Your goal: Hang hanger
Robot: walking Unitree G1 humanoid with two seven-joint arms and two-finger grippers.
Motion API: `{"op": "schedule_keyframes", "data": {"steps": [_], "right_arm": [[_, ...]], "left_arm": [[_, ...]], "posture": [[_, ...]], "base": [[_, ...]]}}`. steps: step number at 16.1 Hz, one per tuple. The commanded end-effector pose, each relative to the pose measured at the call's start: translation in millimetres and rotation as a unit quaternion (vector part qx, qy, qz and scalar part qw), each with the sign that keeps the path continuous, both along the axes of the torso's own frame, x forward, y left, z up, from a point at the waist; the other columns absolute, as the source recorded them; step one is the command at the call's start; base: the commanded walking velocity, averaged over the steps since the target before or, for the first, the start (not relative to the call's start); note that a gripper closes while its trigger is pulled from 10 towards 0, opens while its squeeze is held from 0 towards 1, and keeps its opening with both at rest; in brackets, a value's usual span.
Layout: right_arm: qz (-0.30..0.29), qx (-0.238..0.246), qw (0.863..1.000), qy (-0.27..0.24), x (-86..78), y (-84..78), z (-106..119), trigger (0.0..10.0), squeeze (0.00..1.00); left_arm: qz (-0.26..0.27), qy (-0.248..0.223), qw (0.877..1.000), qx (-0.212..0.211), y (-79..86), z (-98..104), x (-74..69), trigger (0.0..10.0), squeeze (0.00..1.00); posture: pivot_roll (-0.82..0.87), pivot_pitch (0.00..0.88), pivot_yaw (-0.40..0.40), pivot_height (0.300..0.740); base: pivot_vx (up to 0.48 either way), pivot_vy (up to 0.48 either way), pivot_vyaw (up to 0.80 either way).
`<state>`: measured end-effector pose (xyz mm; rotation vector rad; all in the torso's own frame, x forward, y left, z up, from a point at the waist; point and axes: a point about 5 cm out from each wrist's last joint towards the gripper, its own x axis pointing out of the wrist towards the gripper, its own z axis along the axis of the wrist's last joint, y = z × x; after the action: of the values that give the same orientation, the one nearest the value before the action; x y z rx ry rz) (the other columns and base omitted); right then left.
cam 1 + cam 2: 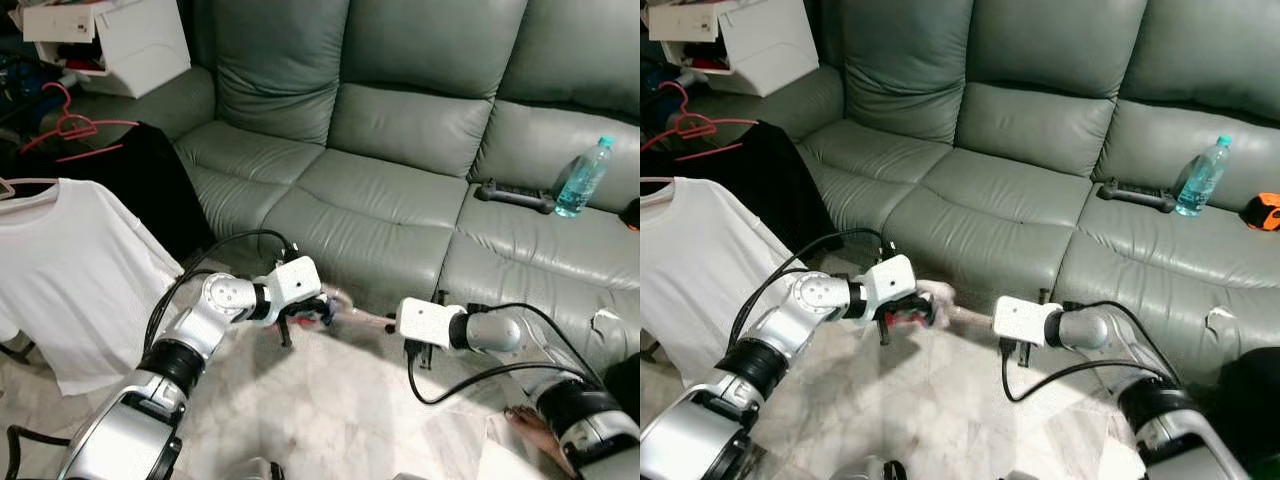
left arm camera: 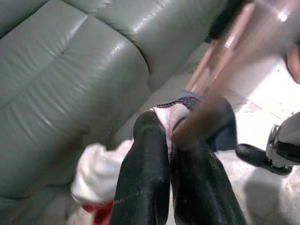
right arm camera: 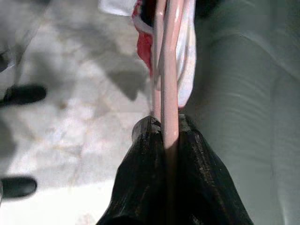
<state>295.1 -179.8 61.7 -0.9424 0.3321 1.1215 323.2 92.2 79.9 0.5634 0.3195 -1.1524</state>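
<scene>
Low in front of the grey sofa [image 1: 400, 190], above the pale floor [image 1: 330, 410] — both arms meet. Right hand [image 3: 168, 136] clamped on the pink hanger [image 3: 168, 70]. Left hand [image 2: 169, 154] pinched together on a white-and-red garment [image 2: 96, 173] draped at the hanger's far end. White T-shirt [image 1: 70, 270] hangs at left.

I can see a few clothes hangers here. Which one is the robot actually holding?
The pale pink hanger in front of the grey sofa; only the right tool pinches it; the left tool pinches the garment. The red hangers hang untouched with the clothes at left.
</scene>
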Motion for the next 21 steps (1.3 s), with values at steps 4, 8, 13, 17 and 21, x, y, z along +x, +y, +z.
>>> {"op": "schedule_keyframes", "data": {"steps": [4, 8, 13, 17, 21], "right_arm": [[0.092, 0.035, 0.991, 0.089, -17.5, 29.7, -5, 10.0, 0.0], [0.099, 0.064, 0.98, 0.162, -37.9, 29.6, -16, 10.0, 0.0], [0.109, 0.129, 0.964, 0.207, -56.9, 37.1, -5, 10.0, 0.0], [0.087, 0.126, 0.964, 0.218, -60.9, 31.1, -5, 10.0, 0.0], [0.047, 0.126, 0.961, 0.243, -66.8, 24.3, -6, 10.0, 0.0]], "left_arm": [[0.068, -0.018, 0.996, -0.054, 0.5, 21, 19.6, 10.0, 0.0], [0.114, -0.024, 0.99, -0.077, 5.3, 30, 30.1, 10.0, 0.0], [0.183, -0.038, 0.98, -0.071, 16.9, 29, 39.0, 10.0, 0.0], [0.197, -0.043, 0.977, -0.068, 19.3, 28, 41.2, 10.0, 0.0], [0.197, -0.058, 0.977, -0.055, 22.4, 27, 41.0, 10.0, 0.0]], "posture": [[-0.09, 0.01, 0.091, 0.74], [-0.09, 0.014, 0.094, 0.74], [-0.1, 0.014, 0.097, 0.74], [-0.1, 0.018, 0.096, 0.74], [-0.1, 0.019, 0.092, 0.74]], "base": [[0.0, 0.0, 0.0], [0.0, 0.0, 0.0], [0.0, 0.0, 0.0], [0.0, 0.0, 0.0], [0.0, 0.0, 0.0]]}}
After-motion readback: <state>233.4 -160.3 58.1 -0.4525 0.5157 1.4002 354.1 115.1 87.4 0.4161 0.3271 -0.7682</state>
